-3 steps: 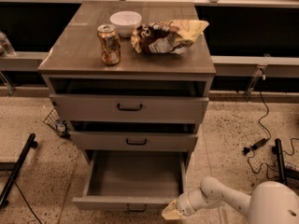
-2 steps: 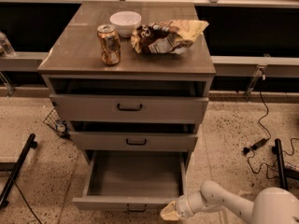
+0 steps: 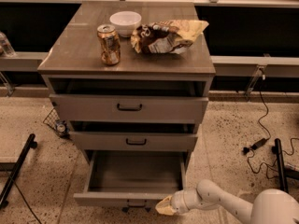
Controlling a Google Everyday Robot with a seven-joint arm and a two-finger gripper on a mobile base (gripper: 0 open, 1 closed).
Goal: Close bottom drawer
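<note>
The bottom drawer [image 3: 131, 199] of the grey cabinet is pulled far out, its plain grey interior [image 3: 135, 171] empty and its small dark handle [image 3: 136, 204] just visible at the bottom edge. My gripper [image 3: 164, 206] on the white arm sits at the right end of the drawer's front panel, touching or almost touching it. The middle drawer [image 3: 135, 141] and top drawer [image 3: 129, 107] above stand slightly out.
On the cabinet top stand a can [image 3: 108, 44], a white bowl [image 3: 125, 23] and a crumpled chip bag [image 3: 166, 35]. Cables and a plug [image 3: 254, 146] lie on the speckled floor to the right. A black stand leg [image 3: 16, 169] lies at the left.
The arm has shifted slightly lower and left along the drawer front. The drawer has moved slightly in.
</note>
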